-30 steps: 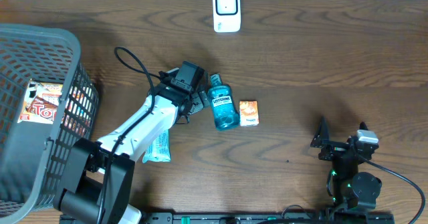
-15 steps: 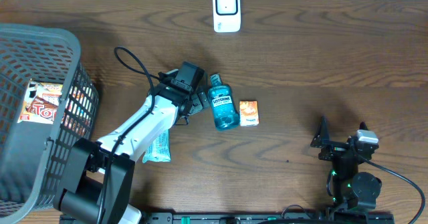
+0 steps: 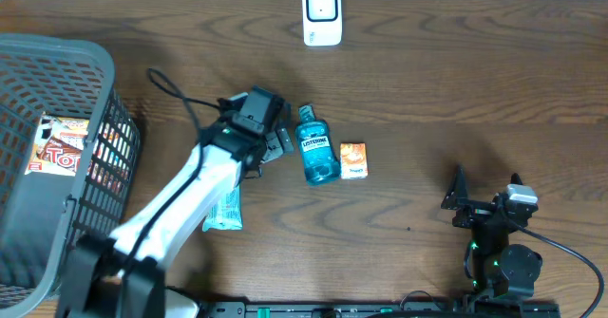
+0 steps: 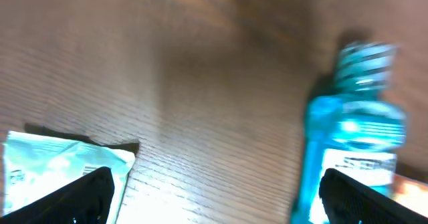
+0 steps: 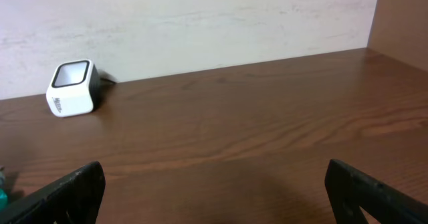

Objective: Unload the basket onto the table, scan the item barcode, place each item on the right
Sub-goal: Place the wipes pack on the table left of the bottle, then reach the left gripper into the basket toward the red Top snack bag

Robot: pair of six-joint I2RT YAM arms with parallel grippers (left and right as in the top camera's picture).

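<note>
A blue mouthwash bottle lies on the wooden table, cap pointing away from me. A small orange box lies just to its right, and a teal packet to its lower left. The white scanner stands at the table's far edge. My left gripper hovers open just left of the bottle, holding nothing. In the left wrist view, blurred, the bottle is at the right finger and the packet at the left. My right gripper rests open and empty at the front right, facing the far wall.
A dark mesh basket stands at the left edge with a red-and-white package inside. The left arm's black cable loops above the table. A pale wall runs behind the scanner.
The left arm has swung a little to the left, its gripper drawing slightly away from the bottle. The right arm and all the items have stayed put.
</note>
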